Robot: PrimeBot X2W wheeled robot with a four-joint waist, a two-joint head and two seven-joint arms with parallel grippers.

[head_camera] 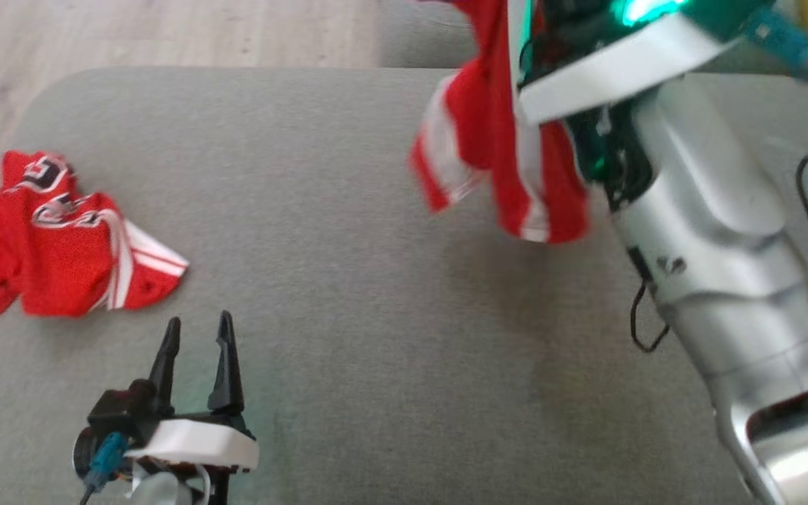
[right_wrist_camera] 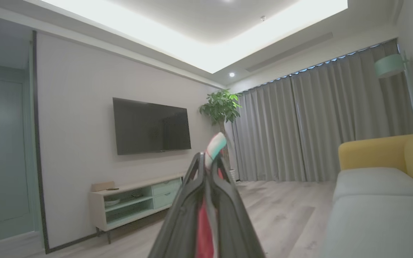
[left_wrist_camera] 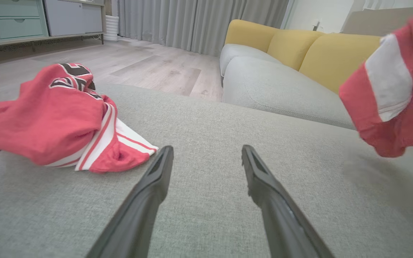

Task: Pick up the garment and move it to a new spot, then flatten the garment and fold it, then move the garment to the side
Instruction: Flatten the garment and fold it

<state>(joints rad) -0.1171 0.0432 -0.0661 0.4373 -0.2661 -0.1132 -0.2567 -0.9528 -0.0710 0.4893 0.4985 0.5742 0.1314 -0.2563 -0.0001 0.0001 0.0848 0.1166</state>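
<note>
Item one: we are seeing the right gripper pinching hard on a red garment with white stripes, with a strip of its cloth showing between the closed dark fingers in the right wrist view. That garment is hanging in the air over the far right part of a grey fabric-covered cushion. Its lower hem appears to be clear of the fabric, though the head view is blurring there. Item two: the left gripper is hovering low over the cushion's near left, its fingers spreading wide and holding nothing. Item three: a second red garment with black-and-white lettering is lying crumpled at the cushion's left edge, just beyond the left gripper and apart from it. Item four: we are noting a pale wood floor and a yellow-backed sofa standing beyond the cushion.
</note>
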